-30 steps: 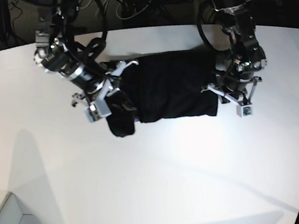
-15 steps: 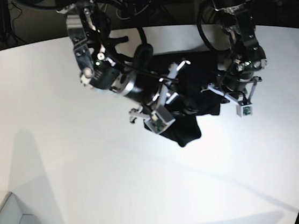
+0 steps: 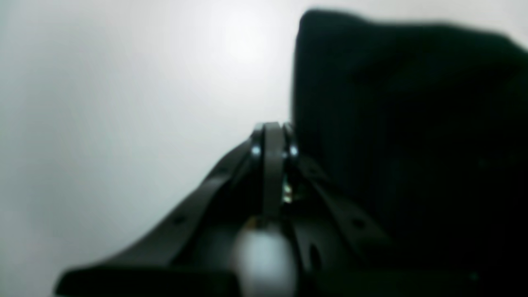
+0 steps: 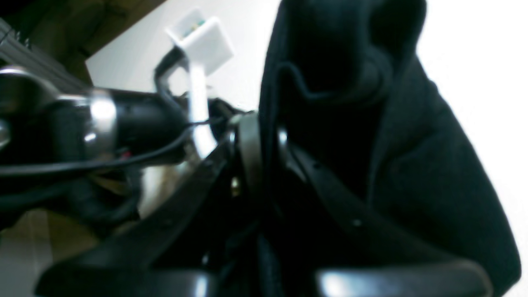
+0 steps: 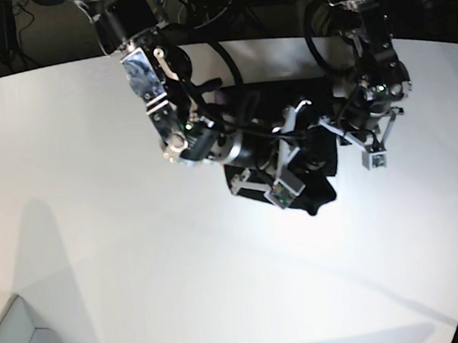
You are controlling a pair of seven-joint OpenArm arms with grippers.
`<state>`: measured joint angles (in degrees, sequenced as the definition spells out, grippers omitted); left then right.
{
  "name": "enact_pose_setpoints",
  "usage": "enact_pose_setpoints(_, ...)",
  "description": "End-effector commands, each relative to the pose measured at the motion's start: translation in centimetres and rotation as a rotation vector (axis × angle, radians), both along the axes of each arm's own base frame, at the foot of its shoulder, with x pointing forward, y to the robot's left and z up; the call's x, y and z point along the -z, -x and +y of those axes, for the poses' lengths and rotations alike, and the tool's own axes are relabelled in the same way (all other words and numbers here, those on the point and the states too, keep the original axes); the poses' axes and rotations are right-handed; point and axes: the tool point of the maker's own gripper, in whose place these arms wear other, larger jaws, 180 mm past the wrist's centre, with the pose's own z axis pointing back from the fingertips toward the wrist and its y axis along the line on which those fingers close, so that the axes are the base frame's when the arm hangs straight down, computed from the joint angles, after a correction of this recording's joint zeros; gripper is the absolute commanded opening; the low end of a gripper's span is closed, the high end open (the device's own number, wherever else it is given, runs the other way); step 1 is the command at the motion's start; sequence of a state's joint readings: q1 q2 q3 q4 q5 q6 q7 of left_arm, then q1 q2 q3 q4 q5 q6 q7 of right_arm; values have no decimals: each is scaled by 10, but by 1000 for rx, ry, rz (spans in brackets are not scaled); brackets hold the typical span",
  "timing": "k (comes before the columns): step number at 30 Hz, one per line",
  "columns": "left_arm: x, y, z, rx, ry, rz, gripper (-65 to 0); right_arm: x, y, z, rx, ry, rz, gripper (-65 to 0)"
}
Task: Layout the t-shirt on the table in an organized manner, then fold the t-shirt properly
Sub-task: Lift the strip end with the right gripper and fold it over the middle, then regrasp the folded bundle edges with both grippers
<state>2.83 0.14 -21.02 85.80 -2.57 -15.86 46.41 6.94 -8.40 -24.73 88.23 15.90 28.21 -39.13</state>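
Table, white and far wider than anything on it, carries the whole job near its far middle, where the t-shirt lies as a compact black bundle with no print showing, already narrowed and now being doubled over. Across it reaches the right arm, whose right gripper is clenched on a fold of the black cloth; the right wrist view shows the fabric pinched between the jaws and draping off to one side, so the grip looks meant to carry that end over the rest of the garment. At the shirt's other end the left gripper is fully closed, and in its wrist view the tips sit just beside the dark cloth edge; whether any fabric is caught there cannot be told, though its place suggests it is anchoring that end so the bundle does not slide. Compared with a second ago, the right arm has swept from the far side of the shirt right across toward the left arm, dragging the lifted end with it, so the long spread shape has shrunk to a short heap, while the left arm has barely shifted.
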Motion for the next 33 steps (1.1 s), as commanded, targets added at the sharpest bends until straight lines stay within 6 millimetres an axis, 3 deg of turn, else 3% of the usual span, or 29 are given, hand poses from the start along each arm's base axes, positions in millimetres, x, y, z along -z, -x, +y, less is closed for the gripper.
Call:
enact_pose_setpoints(1,-8,-4,5,-2,-20,-6,-649,-15,-9,6,2,-47,-31,-650)
enact_pose_setpoints(8,-23,-7,20,1,-71,-32,-649,-8,-2,22,-18,-106,-32,-650)
enact_pose_setpoints(14,-27,10,66,-99,-112,-26,-649,6,0,24,-21,-91,3,-650)
enact_pose_setpoints(19,-33,16,91,-147,-142,-33,-648,13,1,24,-23,-82,21,-648)
enact_pose_setpoints(26,-34,17,95,-155,-147,-34,-646,11,2,24,-24,-85,16,-443)
enact_pose_setpoints(29,-34,17,95,-155,-147,-34,-646,1,8,33,-58,-94,-12,-406)
enact_pose_setpoints(33,-35,17,95,-154,-148,-37,-645,-19,11,34,-55,-125,-58,-406)
